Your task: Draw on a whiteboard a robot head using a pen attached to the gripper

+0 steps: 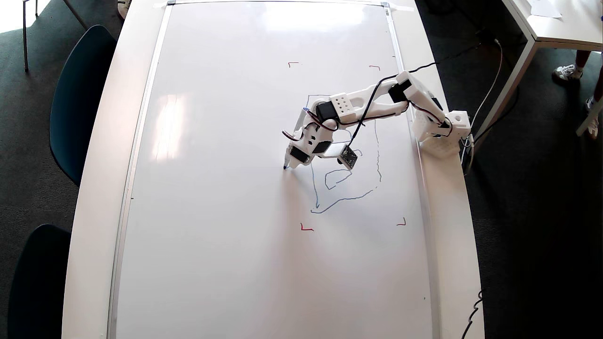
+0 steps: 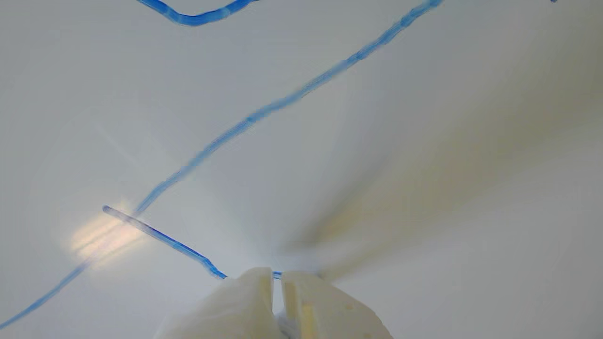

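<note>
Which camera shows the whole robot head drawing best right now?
The overhead view: the robot head appears almost whole inside the red corner marks, only partly covered by the arm. The wrist view shows just a few close-up blue strokes above the claw.

In the overhead view, the arm [image 1: 377, 101] covers the upper left part of the robot head [image 1: 346, 181], so the outline there and any shapes inside it cannot be traced. The pen [image 1: 287, 165] is mostly hidden under the gripper [image 1: 296, 157]; only a dark tip shows beside the drawing's left line, too small to tell whether it touches the whiteboard [image 1: 226, 188]. The whiteboard's lower end is cut off by the bottom edge.

In the wrist view, the gripper's [image 2: 277, 282] two white fingers [image 2: 245, 301] are cut off by the bottom edge. The blue strokes run off the top and left edges.
</note>
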`<state>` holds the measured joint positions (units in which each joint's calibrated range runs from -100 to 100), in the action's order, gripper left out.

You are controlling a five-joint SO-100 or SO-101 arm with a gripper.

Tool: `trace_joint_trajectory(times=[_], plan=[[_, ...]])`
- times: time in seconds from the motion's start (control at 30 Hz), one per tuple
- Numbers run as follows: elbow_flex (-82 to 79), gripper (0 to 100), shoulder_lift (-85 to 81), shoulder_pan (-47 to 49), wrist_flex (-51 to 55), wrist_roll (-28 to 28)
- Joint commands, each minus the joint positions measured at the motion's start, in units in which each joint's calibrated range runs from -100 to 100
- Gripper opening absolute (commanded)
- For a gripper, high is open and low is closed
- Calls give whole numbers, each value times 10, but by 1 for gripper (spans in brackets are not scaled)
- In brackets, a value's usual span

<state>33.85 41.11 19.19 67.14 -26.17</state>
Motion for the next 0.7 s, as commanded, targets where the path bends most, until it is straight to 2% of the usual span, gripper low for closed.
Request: trace_joint_trajectory(times=[0.0,0.4,0.5,0.67], plan=[[7,1,-4,-3,-12,0],[1,1,-15,-49,-1,-2],[9,1,-16,-50,51,-5],[-13,1,-51,-41,71,-16]])
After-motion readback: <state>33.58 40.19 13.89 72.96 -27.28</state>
